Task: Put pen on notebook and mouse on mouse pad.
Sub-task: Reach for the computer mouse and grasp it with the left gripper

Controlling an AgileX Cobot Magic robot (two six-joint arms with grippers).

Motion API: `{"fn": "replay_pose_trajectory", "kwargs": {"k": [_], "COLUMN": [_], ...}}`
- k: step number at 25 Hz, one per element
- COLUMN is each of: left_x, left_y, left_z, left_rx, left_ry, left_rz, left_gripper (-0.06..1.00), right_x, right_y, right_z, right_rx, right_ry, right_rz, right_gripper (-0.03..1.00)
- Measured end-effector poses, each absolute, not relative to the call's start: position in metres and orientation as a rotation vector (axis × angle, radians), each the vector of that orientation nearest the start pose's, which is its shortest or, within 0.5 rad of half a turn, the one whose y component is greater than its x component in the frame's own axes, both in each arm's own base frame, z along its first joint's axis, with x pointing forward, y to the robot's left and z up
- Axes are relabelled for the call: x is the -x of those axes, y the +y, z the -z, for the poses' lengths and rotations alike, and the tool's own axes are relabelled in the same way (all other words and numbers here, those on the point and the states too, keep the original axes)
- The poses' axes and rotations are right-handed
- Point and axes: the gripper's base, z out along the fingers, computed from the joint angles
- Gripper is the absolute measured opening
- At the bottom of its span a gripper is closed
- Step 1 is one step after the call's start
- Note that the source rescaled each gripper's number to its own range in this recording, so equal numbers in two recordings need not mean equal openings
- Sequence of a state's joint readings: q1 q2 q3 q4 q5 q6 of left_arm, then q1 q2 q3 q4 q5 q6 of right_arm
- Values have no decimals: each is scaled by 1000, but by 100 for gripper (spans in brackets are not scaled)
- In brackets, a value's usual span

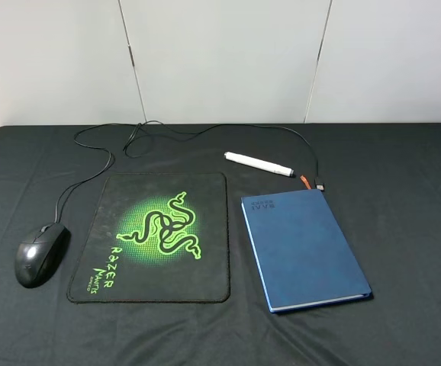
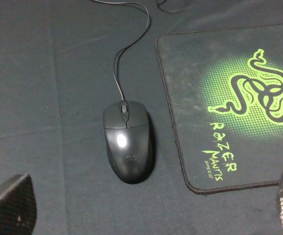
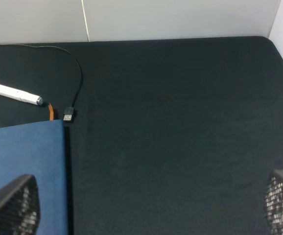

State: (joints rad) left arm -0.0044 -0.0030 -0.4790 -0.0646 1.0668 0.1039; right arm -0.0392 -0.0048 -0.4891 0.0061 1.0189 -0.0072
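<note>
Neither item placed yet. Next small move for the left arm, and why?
Probably lower the open left jaws around the mouse: it lies on the cloth beside the mouse pad, not on it, and the jaws hold nothing.

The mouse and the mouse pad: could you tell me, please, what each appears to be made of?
The mouse looks like hard black plastic with a glossy finish: a bright highlight sits on its shell. The mouse pad seems to be matte black fabric: no glare, a printed logo and a soft, slightly uneven rim.
</note>
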Motion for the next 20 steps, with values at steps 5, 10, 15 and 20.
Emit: {"fn": "replay_pose_trajectory", "kwargs": {"k": [5,10,15,20], "left_x": [3,3,3,3], "left_y": [-5,-5,-5,-5], "left_z": [-271,-271,-271,-271], "left_rx": [-114,-114,-114,-114], "left_ry": [2064,2064,2064,2064], "left_rz": [16,16,16,16], "left_gripper": [95,95,95,95], "right_x": [3,3,3,3], "right_y": [1,1,1,1], "right_z": [-278,-278,-278,-278], "right_rx": [-32,-32,-32,-32], "right_ry": [2008,2008,2008,2008], "right_rz": [22,22,22,22], "right_gripper": [100,100,100,100]}}
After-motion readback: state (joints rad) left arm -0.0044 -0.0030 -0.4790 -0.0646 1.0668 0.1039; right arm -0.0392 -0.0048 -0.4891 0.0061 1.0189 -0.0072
